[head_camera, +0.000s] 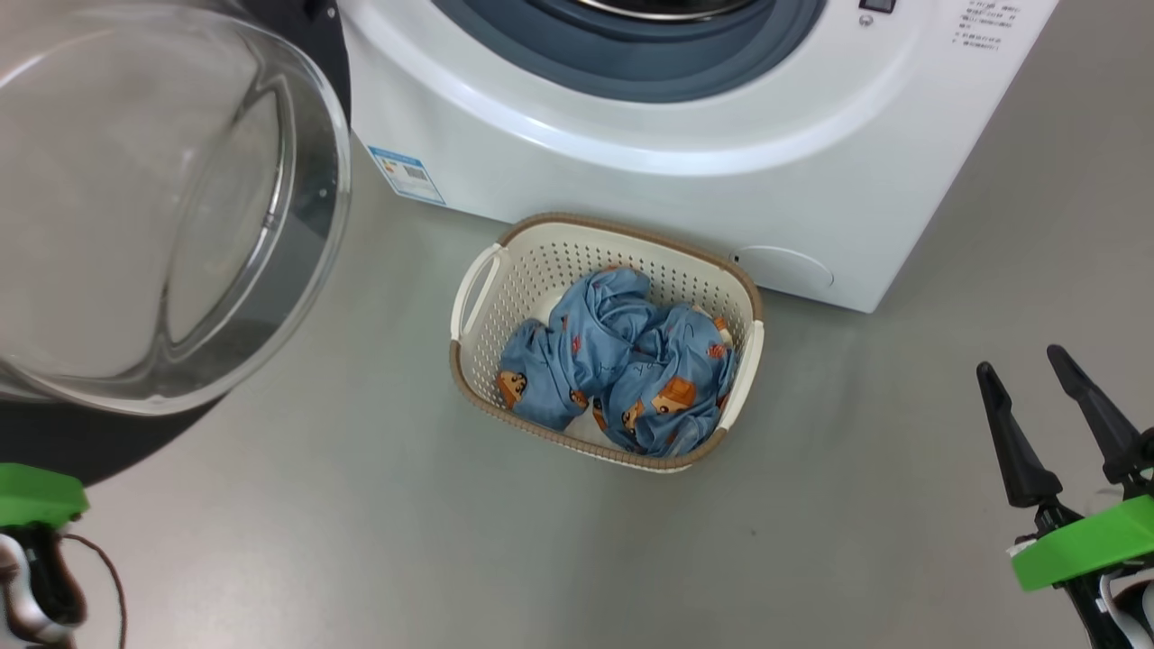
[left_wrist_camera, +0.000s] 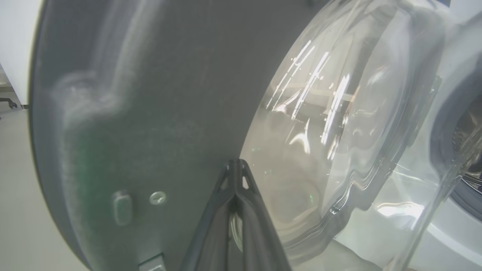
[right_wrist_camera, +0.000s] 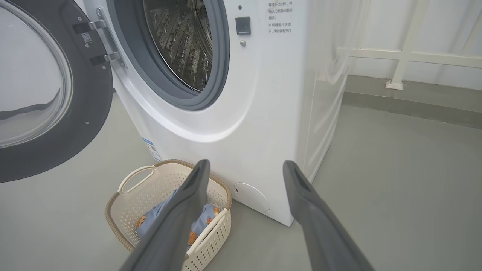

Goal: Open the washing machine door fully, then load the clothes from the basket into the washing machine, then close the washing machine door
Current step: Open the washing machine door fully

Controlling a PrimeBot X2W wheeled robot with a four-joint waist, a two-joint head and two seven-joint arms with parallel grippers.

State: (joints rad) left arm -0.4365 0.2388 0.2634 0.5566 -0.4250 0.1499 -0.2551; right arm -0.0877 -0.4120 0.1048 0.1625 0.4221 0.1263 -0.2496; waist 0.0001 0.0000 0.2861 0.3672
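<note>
Head view, door: the washing machine door (head_camera: 153, 207) is standing open at your left. Its clear glass bowl is bulging toward you, and the frame edges are cutting off most of the glossy black rim.
Head view, machine: the washing machine (head_camera: 631, 162) is showing you its smooth white lower front. The top edge is cropping the grey gasket (head_camera: 631, 63).
Head view, basket: the basket (head_camera: 541, 270), cream perforated plastic with a brown rim, is sitting on the grey floor (head_camera: 361, 541) just in front of the machine.
Head view, clothes: the clothes (head_camera: 622, 361) are lying crumpled inside the basket. The soft blue fabric is hiding most of the basket's bottom.
Head view, right side: your right pincer (head_camera: 1020, 359) is hanging spread and empty, well apart from the basket.
Head view, left side: a green wrist part (head_camera: 32, 496) is poking in at the lower left corner, cut by the edge.
Left wrist view: your left pincer (left_wrist_camera: 235, 163) is pressing its fingers together to a point, with nothing between them. The tip is lying at the door's matte dark inner face beside the glass; you cannot tell whether it is touching. Glare is smearing the glass, and the machine behind it is blurring.
Right wrist view: one spread finger is covering part of the basket and the clothes. The perforated steel drum (right_wrist_camera: 177, 41) is gleaming inside the gasket. The left edge is cutting the door beside its metal hinge (right_wrist_camera: 101, 41).
</note>
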